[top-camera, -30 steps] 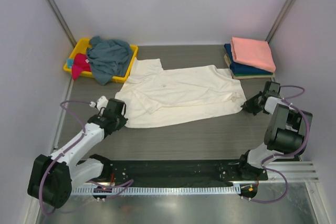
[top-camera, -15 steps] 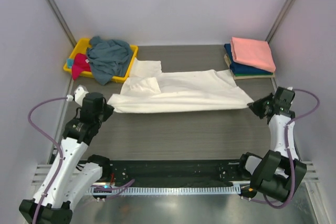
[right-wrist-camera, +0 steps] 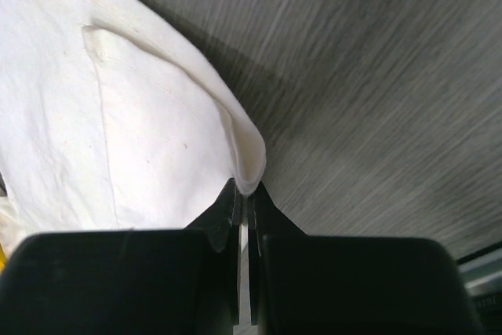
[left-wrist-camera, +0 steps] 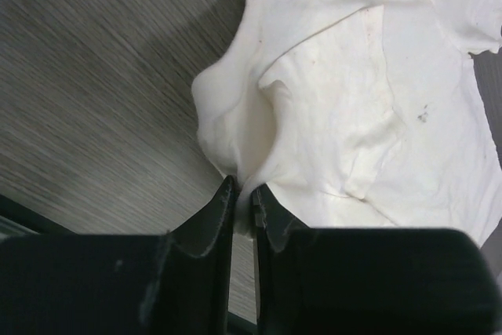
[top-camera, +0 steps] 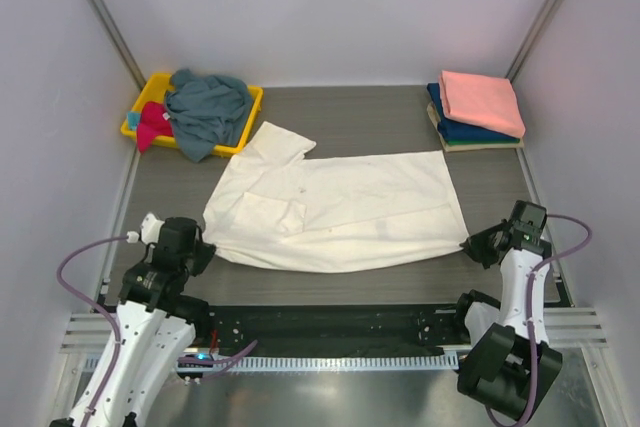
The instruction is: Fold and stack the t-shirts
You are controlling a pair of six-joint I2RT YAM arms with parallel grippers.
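Cream tee (top-camera: 335, 212), dragged to the counter's (top-camera: 400, 117) near edge, lies partly folded, jaws pinching both near corners; stack (top-camera: 478, 107) done, binned tees (top-camera: 205, 112) remain.

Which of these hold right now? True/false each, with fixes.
1. The cream-white t-shirt lies partly folded on the table. True.
2. The right gripper is open, clear of cloth. False: it is shut on the shirt's edge.
3. The yellow bin is empty. False: a grey-blue t-shirt and a magenta one are in it.
4. A salmon-pink t-shirt tops the folded stack, over a navy one. True.
5. The left gripper is at the shirt's far edge. False: it is at the near left corner.
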